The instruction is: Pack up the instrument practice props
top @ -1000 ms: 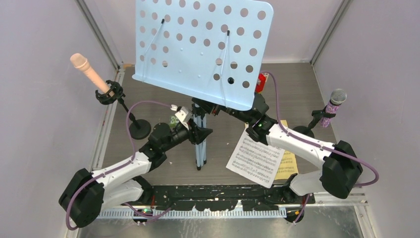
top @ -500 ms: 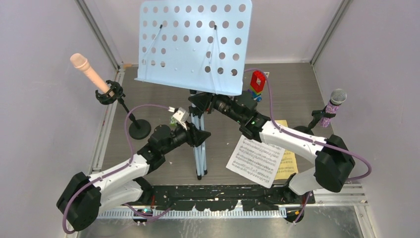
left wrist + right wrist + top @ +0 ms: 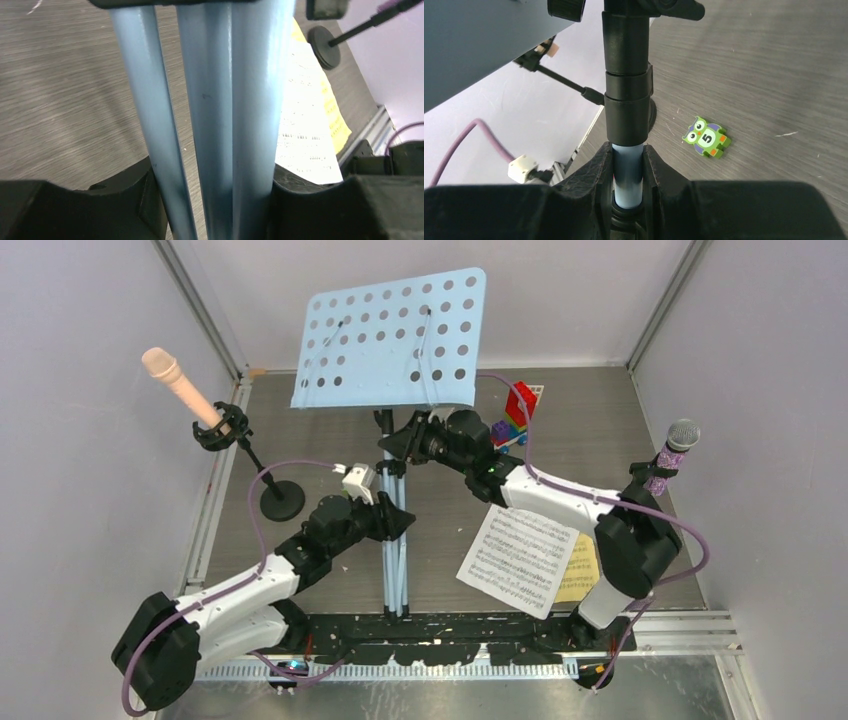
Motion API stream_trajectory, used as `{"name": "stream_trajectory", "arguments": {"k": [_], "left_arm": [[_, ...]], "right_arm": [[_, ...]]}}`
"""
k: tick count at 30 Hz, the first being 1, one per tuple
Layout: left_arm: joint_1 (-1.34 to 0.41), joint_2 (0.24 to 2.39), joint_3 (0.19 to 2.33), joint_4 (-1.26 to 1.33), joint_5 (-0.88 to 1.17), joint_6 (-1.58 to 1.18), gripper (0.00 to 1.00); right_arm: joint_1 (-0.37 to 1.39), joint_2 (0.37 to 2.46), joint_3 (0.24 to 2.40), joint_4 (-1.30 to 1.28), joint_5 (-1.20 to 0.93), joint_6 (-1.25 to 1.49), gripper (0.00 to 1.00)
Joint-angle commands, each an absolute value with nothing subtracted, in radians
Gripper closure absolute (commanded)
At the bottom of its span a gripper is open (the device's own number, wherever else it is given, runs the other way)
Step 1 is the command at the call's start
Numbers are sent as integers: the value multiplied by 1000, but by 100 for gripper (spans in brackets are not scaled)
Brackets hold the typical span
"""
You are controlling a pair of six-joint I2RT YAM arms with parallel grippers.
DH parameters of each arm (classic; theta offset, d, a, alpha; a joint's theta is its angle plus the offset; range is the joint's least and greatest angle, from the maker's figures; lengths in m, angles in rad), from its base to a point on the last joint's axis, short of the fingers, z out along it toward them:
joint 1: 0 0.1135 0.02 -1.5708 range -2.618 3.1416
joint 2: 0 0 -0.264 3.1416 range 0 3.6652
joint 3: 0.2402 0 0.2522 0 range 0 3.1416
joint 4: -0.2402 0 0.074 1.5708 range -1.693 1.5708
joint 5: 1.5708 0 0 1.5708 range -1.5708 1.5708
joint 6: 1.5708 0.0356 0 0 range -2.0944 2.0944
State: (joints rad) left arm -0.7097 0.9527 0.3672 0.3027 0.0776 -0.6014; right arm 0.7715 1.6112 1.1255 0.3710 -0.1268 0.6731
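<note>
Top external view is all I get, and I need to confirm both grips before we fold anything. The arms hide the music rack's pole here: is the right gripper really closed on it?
Observer: Yes. The right wrist view shows the right gripper shut on the pale-blue pole of the music rack, just under a black collar.
Operator: And the left one, lower down?
Observer: The left wrist view shows the left gripper clamped around the three folded tripod legs, holding them bunched together.
</note>
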Motion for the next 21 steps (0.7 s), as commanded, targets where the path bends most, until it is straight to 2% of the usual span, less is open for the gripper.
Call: {"name": "stream_trajectory", "arguments": {"k": [1, 8, 21], "left_arm": [[-724, 864, 426, 508, -81, -518, 100], [-724, 921, 442, 500, -160, -523, 100], [-673, 1130, 515, 452, -224, -490, 100]], "right_arm": [[645, 1677, 1203, 461, 15, 761, 100], [586, 1838, 1243, 545, -106, 872, 99], [519, 2096, 1310, 654, -164, 963, 100]]}}
